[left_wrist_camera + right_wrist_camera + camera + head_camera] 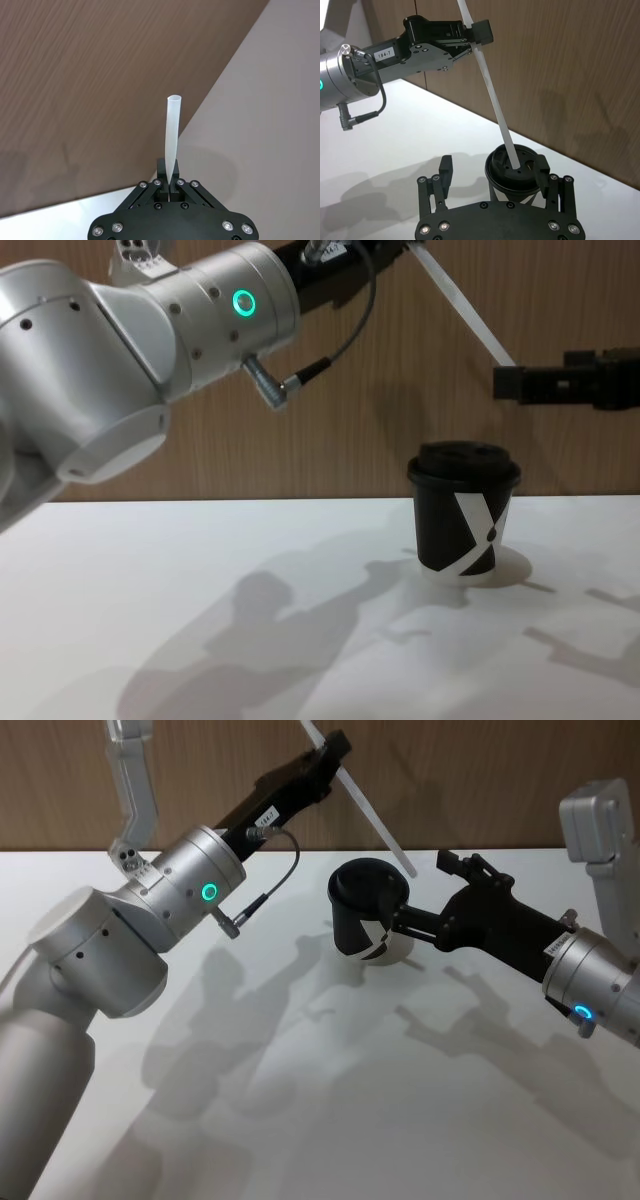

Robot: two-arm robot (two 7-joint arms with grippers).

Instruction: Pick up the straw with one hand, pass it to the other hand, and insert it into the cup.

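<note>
Left gripper [335,758] is clamping the straw [372,810] near its upper end, long axis slanting down toward the cup [360,905], tip hanging above the lid, while right gripper [494,161] is hovering wide open, empty, just beside the cup.

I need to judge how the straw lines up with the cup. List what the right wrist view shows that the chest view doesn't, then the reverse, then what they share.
Right wrist view, not chest: the left gripper shut on the straw, the right gripper with fingers open, and the straw's lower end lying across the cup's lid seen from above.
Chest view, not right wrist: the cup's white X mark, its base on the table, and the straw's visible end well above the lid.
Both: the slanted straw and the lidded cup.
</note>
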